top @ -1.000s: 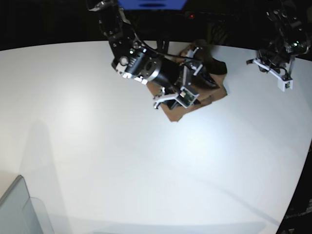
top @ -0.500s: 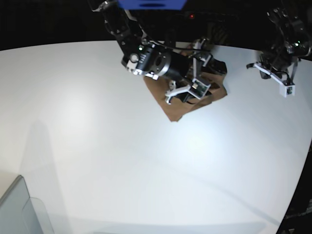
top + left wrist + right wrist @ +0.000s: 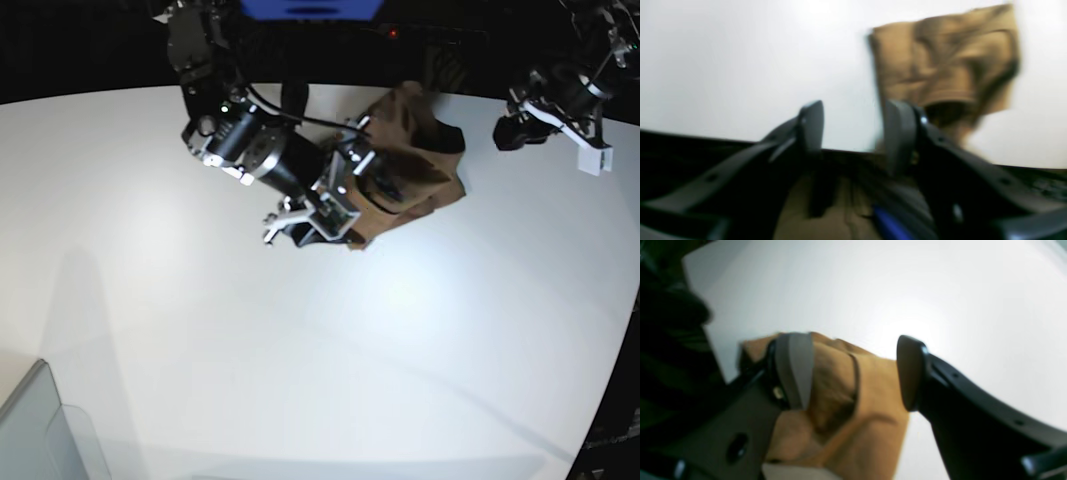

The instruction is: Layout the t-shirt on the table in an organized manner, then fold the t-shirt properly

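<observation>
The tan-brown t-shirt (image 3: 415, 165) lies bunched near the far edge of the white table (image 3: 200, 330). My right gripper (image 3: 322, 192) hovers at the shirt's left edge. The right wrist view shows my right gripper (image 3: 853, 373) open, with the t-shirt (image 3: 846, 406) under the wide gap. My left gripper (image 3: 560, 120) hangs to the right of the shirt, apart from it. Seen from the left wrist, my left gripper (image 3: 853, 126) is open with nothing between its fingers, and the t-shirt (image 3: 947, 60) lies beyond it, blurred.
A grey translucent bin (image 3: 40, 430) stands at the front left corner. The table's curved far edge (image 3: 120, 92) meets a dark background. The table's right edge (image 3: 615, 370) curves down at the right.
My right arm has swung left, from over the shirt's middle to its left edge. My left gripper has opened and shifted slightly up and left.
</observation>
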